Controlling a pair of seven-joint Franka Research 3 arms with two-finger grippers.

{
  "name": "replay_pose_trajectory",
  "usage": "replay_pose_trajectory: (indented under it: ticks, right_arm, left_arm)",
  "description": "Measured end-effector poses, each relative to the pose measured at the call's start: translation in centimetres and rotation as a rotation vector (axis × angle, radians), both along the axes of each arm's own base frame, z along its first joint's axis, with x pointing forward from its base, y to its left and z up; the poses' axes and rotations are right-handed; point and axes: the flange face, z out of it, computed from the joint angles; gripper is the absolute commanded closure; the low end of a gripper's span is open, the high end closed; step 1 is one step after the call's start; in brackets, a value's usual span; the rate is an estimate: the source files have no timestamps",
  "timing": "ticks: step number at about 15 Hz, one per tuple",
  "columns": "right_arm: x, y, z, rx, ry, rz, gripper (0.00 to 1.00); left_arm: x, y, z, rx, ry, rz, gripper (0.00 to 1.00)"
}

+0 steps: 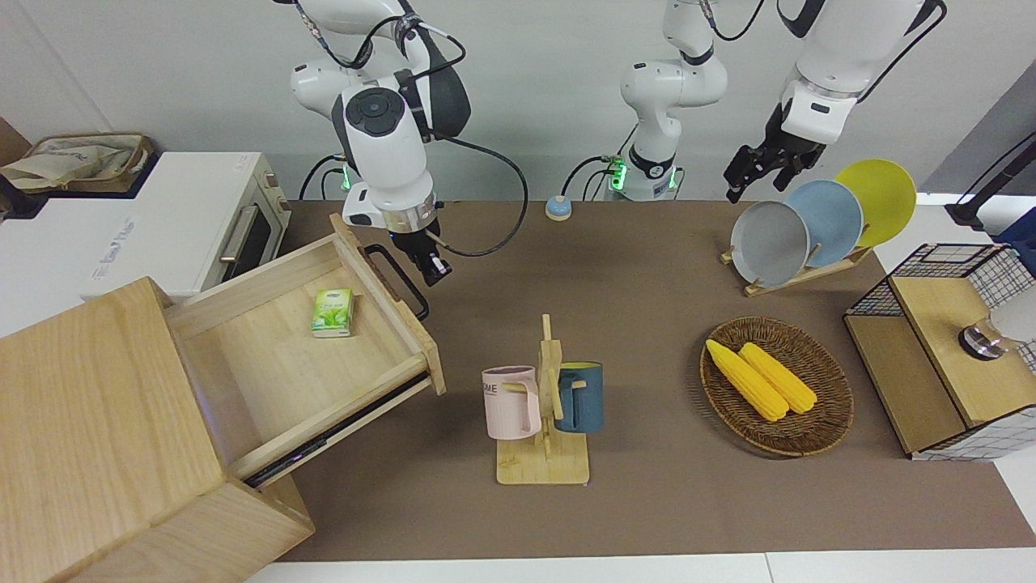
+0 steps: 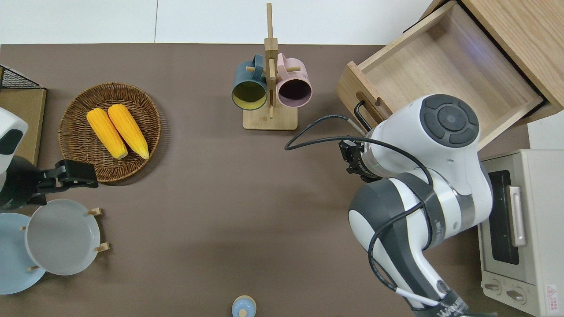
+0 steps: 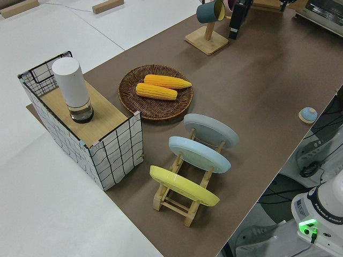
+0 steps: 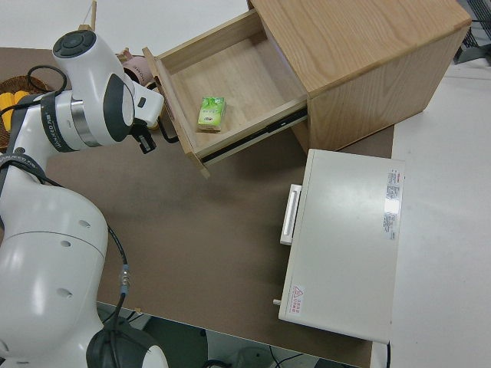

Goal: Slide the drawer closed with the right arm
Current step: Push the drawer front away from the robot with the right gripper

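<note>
The drawer (image 1: 267,380) of pale wood stands pulled far out of the cabinet (image 1: 89,429) at the right arm's end of the table. Its black bar handle (image 1: 398,279) faces the middle of the table. A small green packet (image 1: 333,312) lies inside. My right gripper (image 1: 433,267) hangs low over the brown mat, close beside the handle (image 2: 362,115), with a small gap to it. It also shows in the overhead view (image 2: 352,156) and in the right side view (image 4: 144,142). My left arm is parked.
A wooden mug rack (image 1: 544,421) with a pink and a blue mug stands on the mat near the drawer's front corner. A white toaster oven (image 1: 178,223) sits beside the cabinet, nearer to the robots. A corn basket (image 1: 775,385), a plate rack (image 1: 809,223) and a wire box (image 1: 947,348) are toward the left arm's end.
</note>
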Motion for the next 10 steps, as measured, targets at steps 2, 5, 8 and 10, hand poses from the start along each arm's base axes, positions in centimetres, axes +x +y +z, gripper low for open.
replay_pose_trajectory:
  ticks: [2, 5, 8, 10]
  right_arm:
    - [0.1, 0.0, 0.2, -0.012, -0.008, -0.004, 1.000]
    - [0.7, -0.3, 0.4, -0.033, -0.023, -0.008, 1.000]
    - [1.6, -1.1, 0.7, -0.039, -0.037, -0.021, 1.000]
    - [2.0, -1.3, 0.8, -0.046, -0.046, -0.022, 1.000]
  left_arm:
    - [0.0, 0.0, 0.0, 0.000, 0.000, 0.000, 0.01]
    - [0.0, 0.0, 0.0, 0.000, 0.000, 0.000, 0.01]
    - [0.0, 0.0, 0.0, 0.000, 0.000, 0.000, 0.01]
    - [0.0, 0.0, 0.0, 0.000, 0.000, 0.000, 0.01]
